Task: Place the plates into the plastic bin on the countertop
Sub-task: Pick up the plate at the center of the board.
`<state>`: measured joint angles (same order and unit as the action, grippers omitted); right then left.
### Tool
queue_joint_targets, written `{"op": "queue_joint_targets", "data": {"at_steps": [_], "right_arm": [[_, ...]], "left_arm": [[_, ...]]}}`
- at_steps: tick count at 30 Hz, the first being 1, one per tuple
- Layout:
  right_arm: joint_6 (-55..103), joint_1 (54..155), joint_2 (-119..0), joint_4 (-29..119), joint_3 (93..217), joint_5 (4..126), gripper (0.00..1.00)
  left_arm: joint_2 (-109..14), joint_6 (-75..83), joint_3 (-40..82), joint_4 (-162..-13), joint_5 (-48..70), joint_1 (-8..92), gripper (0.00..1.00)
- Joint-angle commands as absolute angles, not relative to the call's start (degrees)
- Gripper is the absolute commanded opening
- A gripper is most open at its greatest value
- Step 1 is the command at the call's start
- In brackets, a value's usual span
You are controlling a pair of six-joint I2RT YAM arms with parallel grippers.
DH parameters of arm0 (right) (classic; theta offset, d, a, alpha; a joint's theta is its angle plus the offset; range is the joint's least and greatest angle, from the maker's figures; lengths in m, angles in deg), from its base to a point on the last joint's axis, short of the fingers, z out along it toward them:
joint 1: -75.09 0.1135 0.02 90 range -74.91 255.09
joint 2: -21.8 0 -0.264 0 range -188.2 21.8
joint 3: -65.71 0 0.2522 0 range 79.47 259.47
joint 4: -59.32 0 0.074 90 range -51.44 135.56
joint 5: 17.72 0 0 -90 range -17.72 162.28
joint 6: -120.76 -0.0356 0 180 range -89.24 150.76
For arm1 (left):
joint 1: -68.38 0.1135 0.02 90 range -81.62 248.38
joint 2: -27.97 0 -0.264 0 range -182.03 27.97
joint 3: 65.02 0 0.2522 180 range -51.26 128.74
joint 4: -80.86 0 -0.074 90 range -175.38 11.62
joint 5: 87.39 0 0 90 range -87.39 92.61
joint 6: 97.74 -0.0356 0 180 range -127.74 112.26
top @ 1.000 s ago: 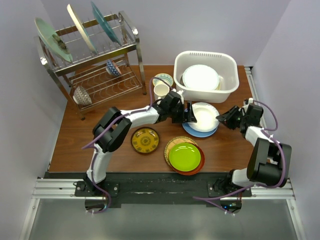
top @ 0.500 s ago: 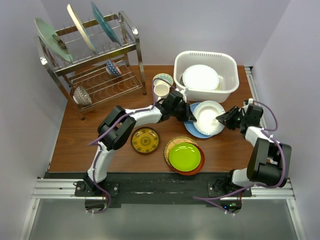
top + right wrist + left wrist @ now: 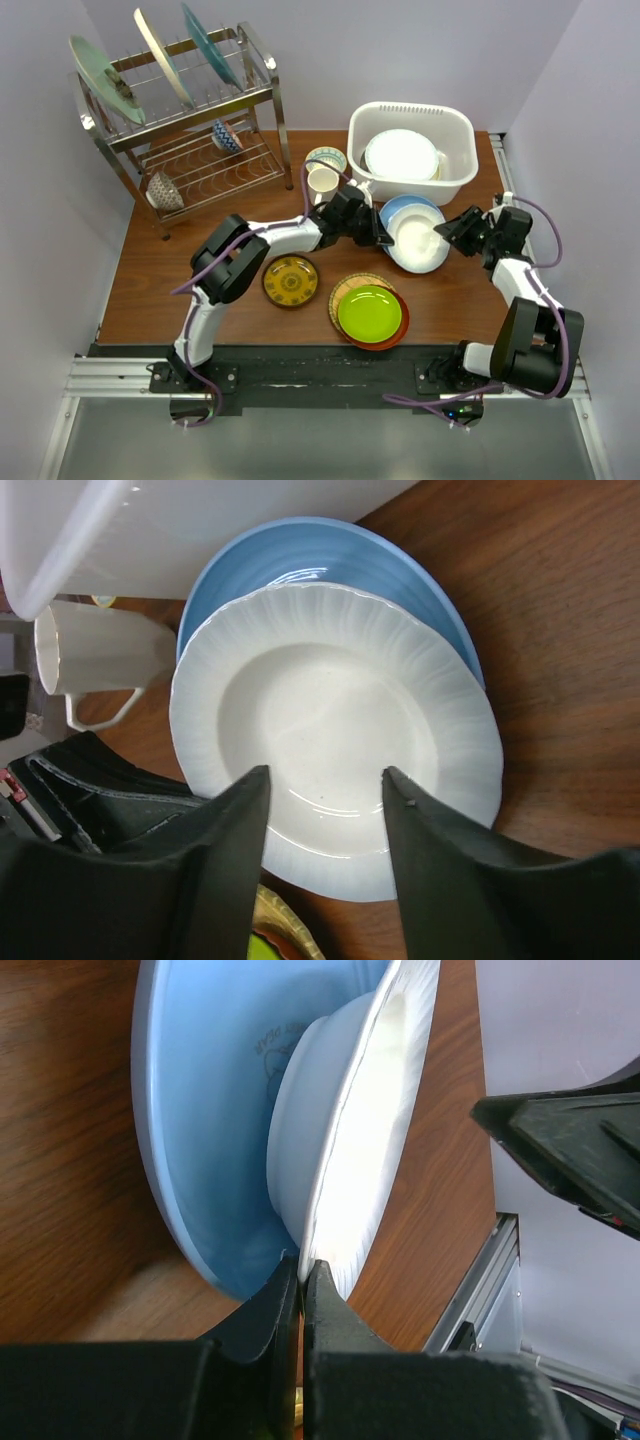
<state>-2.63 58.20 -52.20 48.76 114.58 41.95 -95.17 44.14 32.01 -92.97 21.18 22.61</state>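
Just in front of the plastic bin, on the countertop, a white plate rests tilted on a blue plate, whose far edge lies close to the bin's front wall. Reaching in from the bin's front-left, the left gripper is pinched tight on the white plate's rim (almost no gap between its jaws). At the bin's front-right hangs the right gripper, jaws apart over the opposite rim, gripping nothing. A pale plate lies inside the bin. A mug stands just left of the bin; a lime green plate sits farther in front.
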Motion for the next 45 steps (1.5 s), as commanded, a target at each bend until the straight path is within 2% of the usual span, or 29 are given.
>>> {"op": "queue_joint_targets", "data": {"at_steps": [1,2,4,10,18,23,31,40,45], "right_arm": [[-0.4,58.1,-47.4,46.4,114.9,46.2,0.59],[-0.4,58.0,-46.6,46.0,114.9,47.0,0.65],[0.1,58.1,-45.5,45.7,114.8,48.8,0.68],[-0.4,58.0,-49.6,45.0,115.2,45.3,0.68],[-2.6,58.1,-57.6,51.3,115.0,35.5,0.66],[-3.4,58.1,-57.8,53.4,114.4,33.1,0.65],[-3.6,58.1,-58.4,53.6,114.5,31.8,0.64],[-4.0,58.0,-59.6,54.7,114.5,31.0,0.62],[-5.9,58.1,-60.9,58.6,113.7,27.9,0.54]], "left_arm": [[-92.2,41.6,29.3,-90.9,15.7,23.7,0.0],[-91.3,41.8,28.1,-91.5,15.9,24.1,0.0],[-90.5,43.0,25.9,-93.5,16.8,24.6,0.0],[-86.0,47.4,18.3,-103.5,20.9,26.6,0.0],[-83.7,52.1,12.0,-116.1,27.2,28.0,0.0],[-83.0,55.5,8.3,-125.4,30.1,28.1,0.0],[-81.0,57.7,6.9,-131.5,32.6,28.1,0.0],[-79.7,56.7,7.7,-130.9,33.5,28.0,0.0],[-80.5,58.2,6.9,-133.6,34.6,28.0,0.0]]}}
